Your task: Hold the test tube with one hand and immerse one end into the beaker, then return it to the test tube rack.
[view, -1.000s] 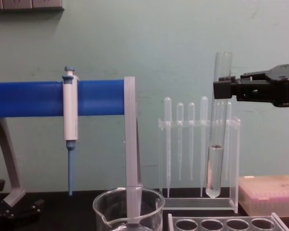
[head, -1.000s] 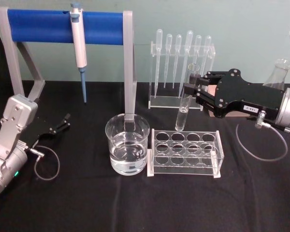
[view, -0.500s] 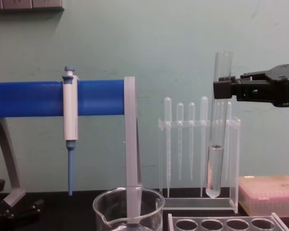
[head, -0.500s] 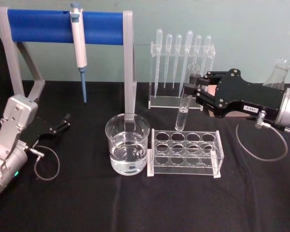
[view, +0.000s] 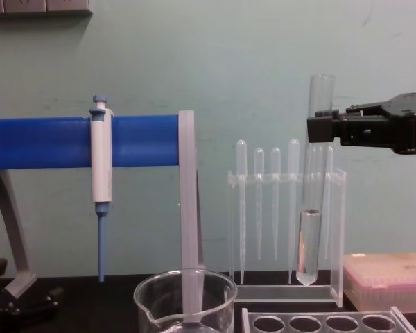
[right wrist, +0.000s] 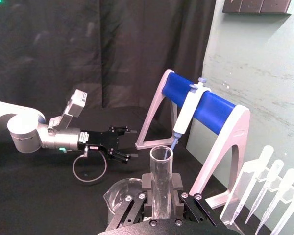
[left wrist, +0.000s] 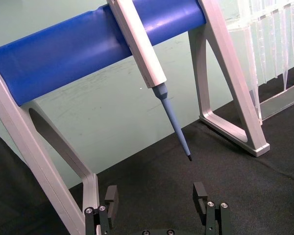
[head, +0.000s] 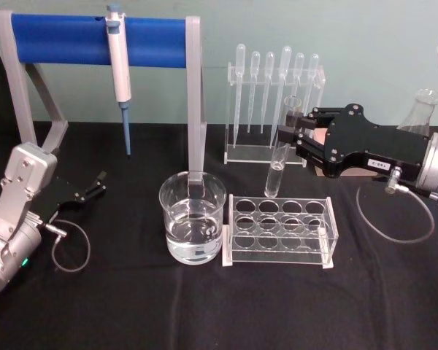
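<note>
The test tube (head: 280,162) hangs upright above the table, behind the back row of the clear rack. My right gripper (head: 289,135) is shut on its upper part, just below the open rim. From the chest, the test tube (view: 316,180) stands in front of the pipettes with the right gripper (view: 319,130) across it, its rounded bottom well above the table. The right wrist view has the test tube (right wrist: 161,178) between the two jaws. To the tube's left stands the beaker (head: 193,217) with clear liquid. My left gripper (head: 95,187) rests open at the far left.
A clear rack with round holes (head: 280,230) sits right of the beaker. Behind it is a stand of plastic pipettes (head: 274,95). A blue bar frame (head: 95,40) holds a pipettor (head: 119,69); its grey leg (head: 196,124) rises behind the beaker. A pink box (view: 387,281) lies at the right.
</note>
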Motion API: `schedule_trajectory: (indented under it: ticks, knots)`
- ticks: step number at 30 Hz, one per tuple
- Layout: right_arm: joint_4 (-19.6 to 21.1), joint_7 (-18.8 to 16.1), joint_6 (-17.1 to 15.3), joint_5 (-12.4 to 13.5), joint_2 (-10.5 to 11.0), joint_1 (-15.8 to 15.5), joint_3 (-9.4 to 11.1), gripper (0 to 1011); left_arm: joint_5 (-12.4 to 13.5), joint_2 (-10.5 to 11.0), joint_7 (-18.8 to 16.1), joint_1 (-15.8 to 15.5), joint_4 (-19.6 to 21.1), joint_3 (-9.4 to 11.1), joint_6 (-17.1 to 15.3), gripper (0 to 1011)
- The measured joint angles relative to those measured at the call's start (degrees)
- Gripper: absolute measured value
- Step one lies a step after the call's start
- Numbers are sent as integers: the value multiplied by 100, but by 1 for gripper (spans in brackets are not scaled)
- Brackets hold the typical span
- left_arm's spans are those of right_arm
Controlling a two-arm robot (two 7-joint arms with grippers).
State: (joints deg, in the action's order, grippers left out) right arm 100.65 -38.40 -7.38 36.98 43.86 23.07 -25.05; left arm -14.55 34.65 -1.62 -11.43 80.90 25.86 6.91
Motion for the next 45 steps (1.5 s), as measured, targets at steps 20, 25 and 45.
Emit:
schedule_trajectory:
  ticks: [20,25,45]
  knots:
    - [0,0,0,0,0,0,0,231,0,0,0,0,0,0,0,1000]
    - [0,0,0,0,0,0,0,233,0,0,0,0,0,0,0,1000]
    - [0,0,0,0,0,0,0,231,0,0,0,0,0,0,0,1000]
